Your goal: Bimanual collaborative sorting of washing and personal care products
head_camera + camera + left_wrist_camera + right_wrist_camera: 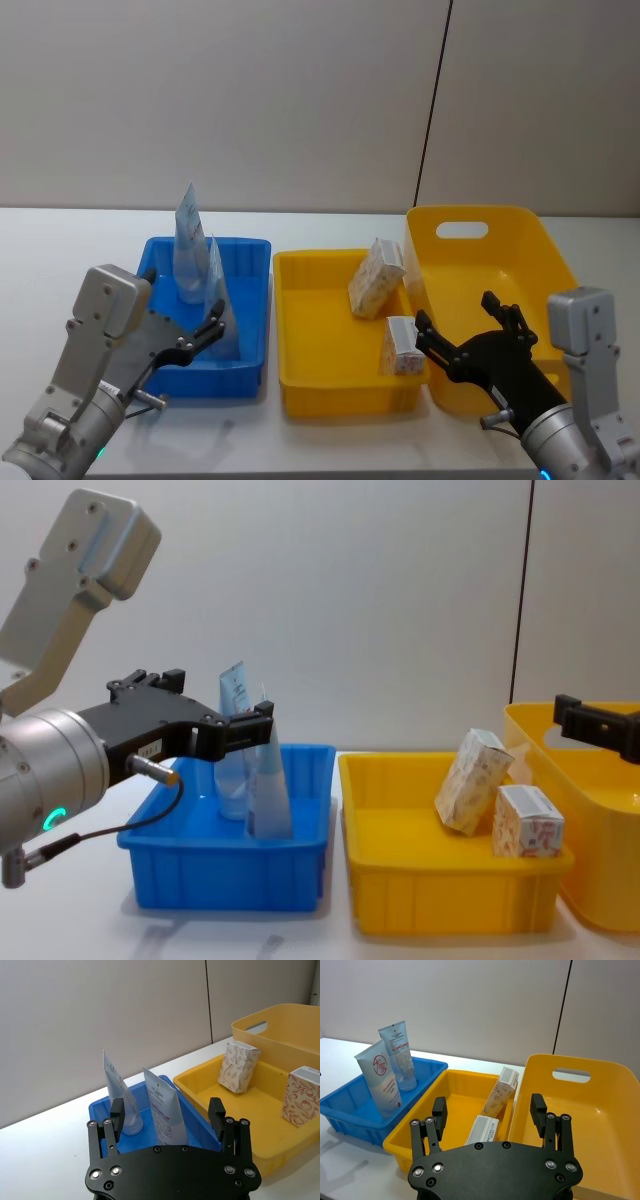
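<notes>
Head view: see two tubes (188, 240) standing in blue bin (247, 243), two boxes (376, 279) in small yellow bin (318, 330). Left gripper (212, 325), right gripper (455, 313): wide open, empty. Pinch near tube (218, 292) at its middle softly, lift straight.

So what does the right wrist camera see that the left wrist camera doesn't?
Right wrist, not left: a red round logo on the nearer light-blue squeeze tube, and the tall yellow plastic bin's floor. Left wrist, not right: the nearer tube's text-printed face. Both: two tubes upright in the blue plastic bin, two cream boxes in the low yellow tray, the open left end effector or right end effector.
</notes>
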Controlling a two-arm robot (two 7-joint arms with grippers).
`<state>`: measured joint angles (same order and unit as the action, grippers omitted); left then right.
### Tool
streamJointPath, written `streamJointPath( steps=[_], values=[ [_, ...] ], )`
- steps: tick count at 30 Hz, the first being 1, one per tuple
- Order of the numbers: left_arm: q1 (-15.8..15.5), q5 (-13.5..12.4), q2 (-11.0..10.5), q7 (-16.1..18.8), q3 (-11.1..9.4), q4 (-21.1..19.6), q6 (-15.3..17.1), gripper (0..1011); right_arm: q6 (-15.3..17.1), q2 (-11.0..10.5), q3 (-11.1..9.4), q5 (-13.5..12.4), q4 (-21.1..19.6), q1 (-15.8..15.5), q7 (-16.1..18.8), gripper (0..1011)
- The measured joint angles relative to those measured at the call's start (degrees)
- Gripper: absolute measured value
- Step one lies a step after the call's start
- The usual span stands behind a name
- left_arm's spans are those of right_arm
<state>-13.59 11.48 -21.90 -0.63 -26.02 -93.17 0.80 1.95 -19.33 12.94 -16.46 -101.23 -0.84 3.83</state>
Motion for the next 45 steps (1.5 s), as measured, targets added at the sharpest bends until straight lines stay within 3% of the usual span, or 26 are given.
streamJointPath(
  steps=[45],
  values=[
    [0.00,0.00,0.00,0.00,0.00,0.00,0.00,1001,0.00,0.00,0.00,0.00,0.00,0.00,0.00,1003]
  ],
)
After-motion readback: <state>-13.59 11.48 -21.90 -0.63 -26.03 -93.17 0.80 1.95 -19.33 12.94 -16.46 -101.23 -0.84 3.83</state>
